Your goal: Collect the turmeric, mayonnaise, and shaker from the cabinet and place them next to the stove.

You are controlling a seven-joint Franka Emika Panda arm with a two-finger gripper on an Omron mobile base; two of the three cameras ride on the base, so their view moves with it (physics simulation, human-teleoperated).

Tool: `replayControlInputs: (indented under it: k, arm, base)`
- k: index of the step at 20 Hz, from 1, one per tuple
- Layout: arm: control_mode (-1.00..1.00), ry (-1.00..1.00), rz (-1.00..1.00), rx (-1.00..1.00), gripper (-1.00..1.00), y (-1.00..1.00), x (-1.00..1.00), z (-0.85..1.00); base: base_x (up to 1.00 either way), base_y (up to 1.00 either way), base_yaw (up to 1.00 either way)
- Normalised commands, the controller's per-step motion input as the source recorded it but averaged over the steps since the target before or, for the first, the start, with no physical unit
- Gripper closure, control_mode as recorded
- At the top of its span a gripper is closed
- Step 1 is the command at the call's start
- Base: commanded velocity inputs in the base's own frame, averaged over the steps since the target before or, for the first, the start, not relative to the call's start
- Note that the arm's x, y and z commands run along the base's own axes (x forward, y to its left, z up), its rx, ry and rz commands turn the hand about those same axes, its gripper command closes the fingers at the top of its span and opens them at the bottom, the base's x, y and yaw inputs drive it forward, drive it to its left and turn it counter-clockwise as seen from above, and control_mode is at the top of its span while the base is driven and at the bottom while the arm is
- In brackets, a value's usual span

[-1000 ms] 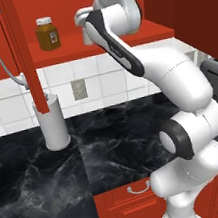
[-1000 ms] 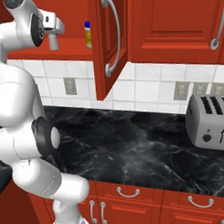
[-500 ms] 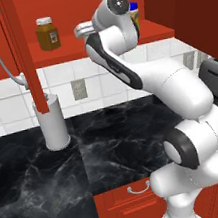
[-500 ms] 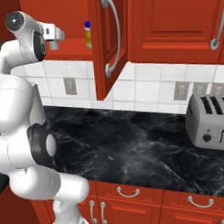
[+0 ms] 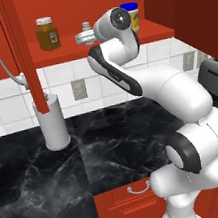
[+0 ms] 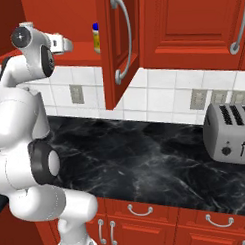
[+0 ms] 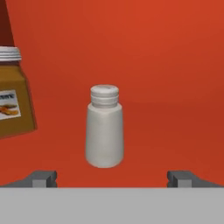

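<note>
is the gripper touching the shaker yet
Apart. In the hand view the shaker stands upright on the red shelf, centred ahead of the open gripper; both fingers sit wide of it, with bare red shelf showing between each and the shaker.

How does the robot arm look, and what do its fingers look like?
The arm is glossy white, made of thick rounded segments with dark, nearly black bands and round caps at the joints. No cables are visible. The gripper has two small, blocky, dark grey fingers.

Pale grey shaker (image 7: pixel 104 127), red cabinet (image 7: pixel 166 65)
</note>
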Motion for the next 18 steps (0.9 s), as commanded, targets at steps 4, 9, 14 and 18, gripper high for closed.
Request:
replayControlInputs:
  k: [4,9,14,18]
  arm:
    - [-1.00,0.00,0.00,0.00,-1.00,0.15,0.05,0.17]
    - [-1.00,0.00,0.00,0.00,-1.00,0.25,0.11,0.18]
    - [-1.00,0.00,0.00,0.00,-1.00,0.08,0.20,0.09]
    - [-1.00,0.02,0.00,0.00,-1.00,0.00,0.30,0.07]
  base:
    - [0.00,0.00,0.00]
    - [0.00,0.00,0.00]
    - [0.00,0.00,0.00]
    - [0.00,0.00,0.00]
